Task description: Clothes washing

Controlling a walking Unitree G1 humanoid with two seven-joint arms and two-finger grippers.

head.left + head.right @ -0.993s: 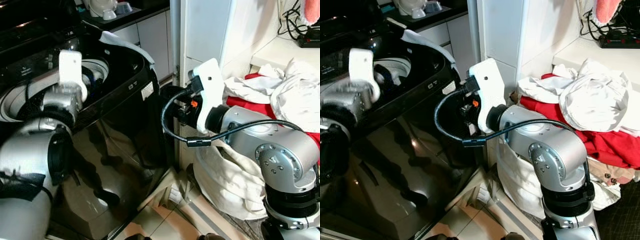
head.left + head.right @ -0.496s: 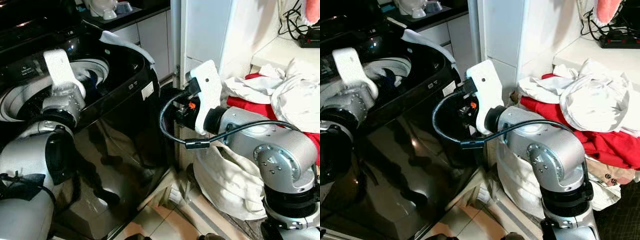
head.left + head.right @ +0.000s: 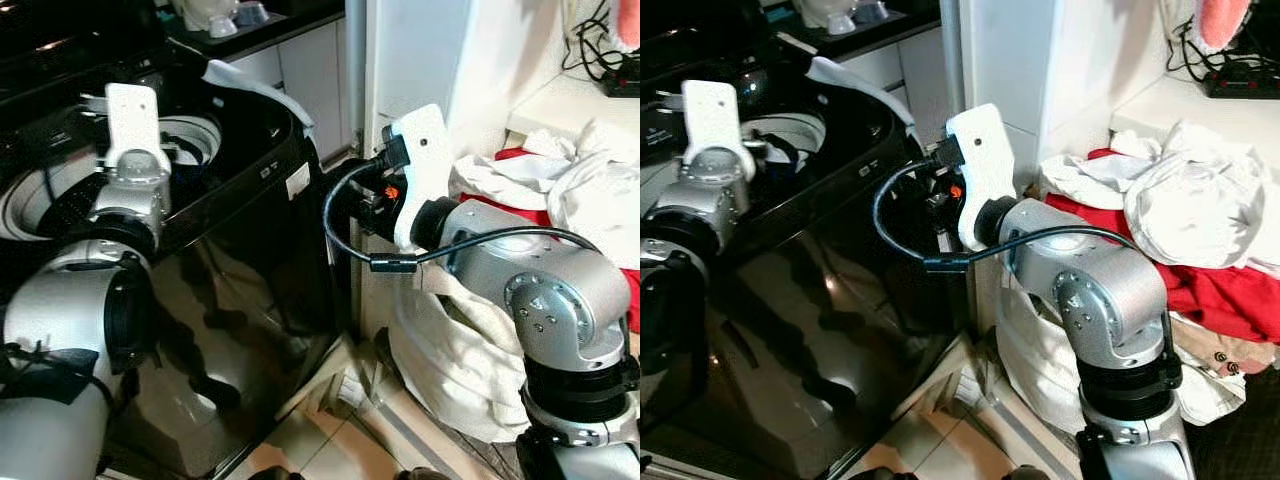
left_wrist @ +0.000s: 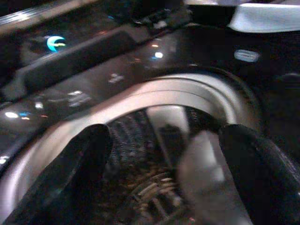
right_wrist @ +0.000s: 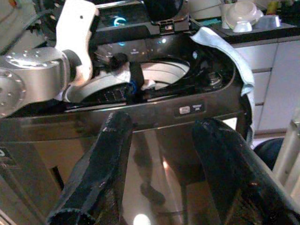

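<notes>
My left gripper (image 4: 159,173) hangs spread wide over the mouth of the top-loading washing machine (image 3: 240,260), its two black fingers (image 4: 75,173) apart with nothing between them. Half a second ago the wrist was canted over to one side; now it has turned upright and sits squarely above the pale ring of the drum (image 4: 154,96). I read that as the drop being done: whatever went in is out of my grasp, and the arm is straightening to come away.

Inside the drum I can make out dark fabric with a touch of blue and white (image 5: 136,86), though the left wrist view is too blurred to name a garment. A pale cloth (image 3: 245,85) is draped over the machine's far right corner.

My right gripper (image 5: 164,159) is also spread and carrying nothing, held in front of the machine's glossy black face, and it has shifted only slightly. The remaining laundry lies well apart on my right: a heap of white and red clothes (image 3: 1180,215) on the shelf, and a white bag (image 3: 455,365) on the floor below it. Judging by that heap, loading is far from finished.
</notes>
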